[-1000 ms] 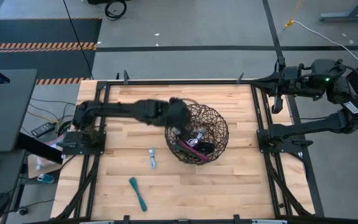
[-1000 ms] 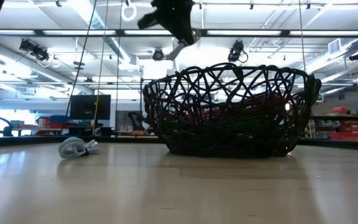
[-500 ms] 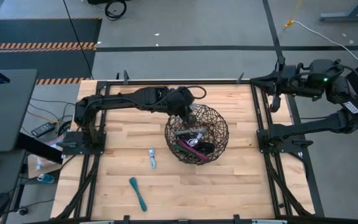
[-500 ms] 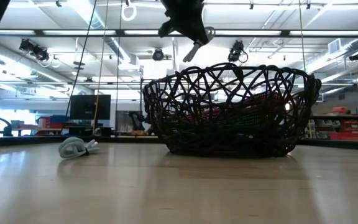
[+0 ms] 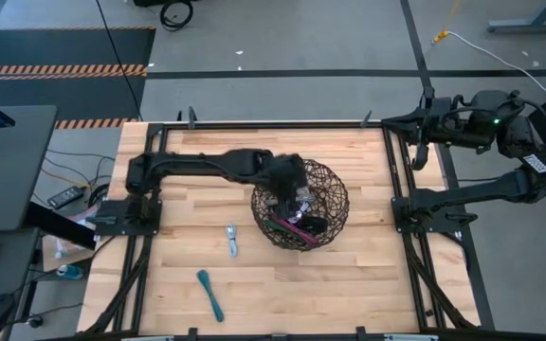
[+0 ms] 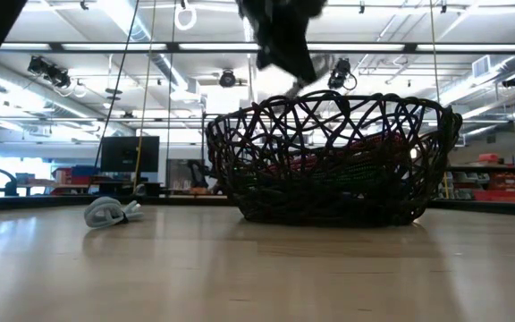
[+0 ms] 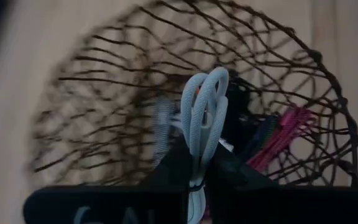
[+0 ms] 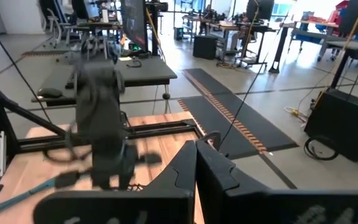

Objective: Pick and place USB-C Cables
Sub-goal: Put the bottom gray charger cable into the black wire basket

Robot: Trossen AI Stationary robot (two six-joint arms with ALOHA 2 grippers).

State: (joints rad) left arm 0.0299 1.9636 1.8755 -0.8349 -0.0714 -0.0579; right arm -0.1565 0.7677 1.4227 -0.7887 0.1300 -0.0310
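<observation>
My left gripper hangs over the dark round wire-mesh basket, shut on a pale grey-white coiled cable bundle. In the low view this gripper sits just above the basket's rim. Several bundles, among them pink and black ones, lie inside the basket. A pale grey bundle and a teal one rest flat on the table. My right gripper waits shut at the table's far right corner. My left gripper pinches the pale bundle between its two fingers at its tied end. The bundle's loops stick out beyond the fingertips. The fingers come from above, pointing down into the basket. The bundle is lifted clear of everything.
The basket stands mid-table, its rim below the gripper. The grey bundle lies to the basket's left. Bare wood stretches along the near edge and to the basket's right. Black frame rails border the table's sides.
My left gripper, shut on the pale bundle throughout, has moved from the basket's left rim toward the table's right, over the basket's inside, and has come down a little toward the rim. The bundles on the table and my right arm have kept still.
</observation>
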